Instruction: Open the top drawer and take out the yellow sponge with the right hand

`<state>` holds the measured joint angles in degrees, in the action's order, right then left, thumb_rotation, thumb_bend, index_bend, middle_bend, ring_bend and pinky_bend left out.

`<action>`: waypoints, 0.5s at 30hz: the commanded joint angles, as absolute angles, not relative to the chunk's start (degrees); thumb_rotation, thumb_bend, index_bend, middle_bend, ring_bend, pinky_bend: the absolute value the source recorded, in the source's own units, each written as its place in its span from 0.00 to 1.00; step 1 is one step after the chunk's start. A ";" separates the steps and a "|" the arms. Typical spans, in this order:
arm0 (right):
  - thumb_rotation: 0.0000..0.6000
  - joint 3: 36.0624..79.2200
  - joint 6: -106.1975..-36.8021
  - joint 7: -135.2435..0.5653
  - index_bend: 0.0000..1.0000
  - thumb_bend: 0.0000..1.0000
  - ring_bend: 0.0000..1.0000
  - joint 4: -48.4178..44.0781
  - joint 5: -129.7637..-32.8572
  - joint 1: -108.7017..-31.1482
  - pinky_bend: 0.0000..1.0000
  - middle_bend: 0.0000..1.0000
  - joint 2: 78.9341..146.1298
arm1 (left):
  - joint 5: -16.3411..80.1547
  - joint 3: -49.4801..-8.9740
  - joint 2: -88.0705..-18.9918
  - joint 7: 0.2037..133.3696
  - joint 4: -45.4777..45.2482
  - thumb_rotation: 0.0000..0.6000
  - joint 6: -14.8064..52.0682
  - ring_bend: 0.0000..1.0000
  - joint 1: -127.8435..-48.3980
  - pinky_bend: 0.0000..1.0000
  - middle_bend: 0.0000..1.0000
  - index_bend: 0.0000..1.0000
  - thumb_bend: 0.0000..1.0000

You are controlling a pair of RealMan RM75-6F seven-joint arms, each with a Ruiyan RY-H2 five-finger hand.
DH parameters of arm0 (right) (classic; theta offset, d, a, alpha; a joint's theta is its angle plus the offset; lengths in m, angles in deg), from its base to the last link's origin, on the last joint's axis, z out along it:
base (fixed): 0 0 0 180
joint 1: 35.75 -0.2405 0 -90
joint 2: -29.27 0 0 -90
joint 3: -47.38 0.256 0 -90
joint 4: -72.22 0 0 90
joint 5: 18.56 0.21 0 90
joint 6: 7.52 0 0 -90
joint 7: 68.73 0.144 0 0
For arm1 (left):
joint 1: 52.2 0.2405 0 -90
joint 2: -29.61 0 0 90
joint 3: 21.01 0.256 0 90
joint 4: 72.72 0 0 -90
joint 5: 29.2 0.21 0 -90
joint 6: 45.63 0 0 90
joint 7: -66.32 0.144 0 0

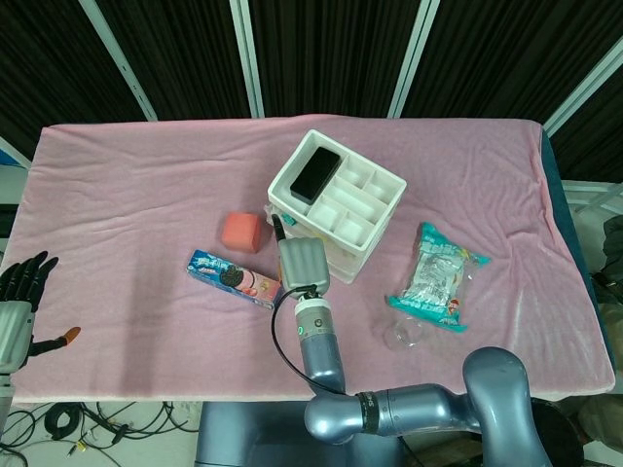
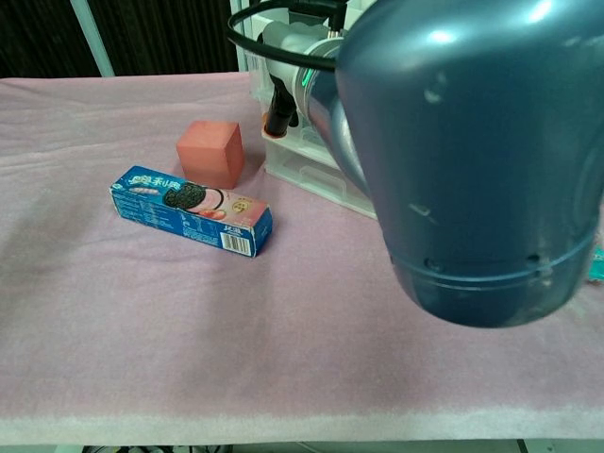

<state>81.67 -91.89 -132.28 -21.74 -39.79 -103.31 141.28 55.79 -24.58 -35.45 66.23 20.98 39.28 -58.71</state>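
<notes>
Pink cube (image 1: 241,232) & cookie box (image 1: 235,279) beside drawers (image 1: 336,206)

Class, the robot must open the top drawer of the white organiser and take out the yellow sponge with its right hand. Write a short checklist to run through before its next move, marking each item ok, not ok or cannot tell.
1. Right hand at the drawer unit's front: ok.
2. Fingers gripping the top drawer's handle: cannot tell, the hand and arm cover it in both views.
3. Top drawer open: cannot tell.
4. Yellow sponge visible: not ok, not seen in either view.
5. Pull path towards the robot free: ok; the cookie box and pink cube lie off to the side.
6. Left hand out of the way: ok, at the table's far edge.
</notes>
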 commanded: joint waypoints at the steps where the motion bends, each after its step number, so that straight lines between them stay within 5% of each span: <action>1: 1.00 81.85 -91.99 -132.26 0.08 0.44 0.87 -21.95 -39.84 -103.55 0.79 0.79 141.08 | 55.76 -24.59 -35.45 66.25 20.97 1.00 39.25 0.00 -58.72 0.00 0.00 0.00 0.00; 15: 1.00 82.41 -93.05 -134.92 0.08 0.44 0.87 -21.31 -36.10 -104.86 0.79 0.79 140.47 | 55.93 -24.49 -35.38 66.18 21.10 1.00 39.36 0.00 -58.65 0.00 0.00 0.00 0.00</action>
<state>82.38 -93.00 -134.81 -21.39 -36.25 -104.81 140.54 55.94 -24.49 -35.38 66.18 21.10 39.36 -58.65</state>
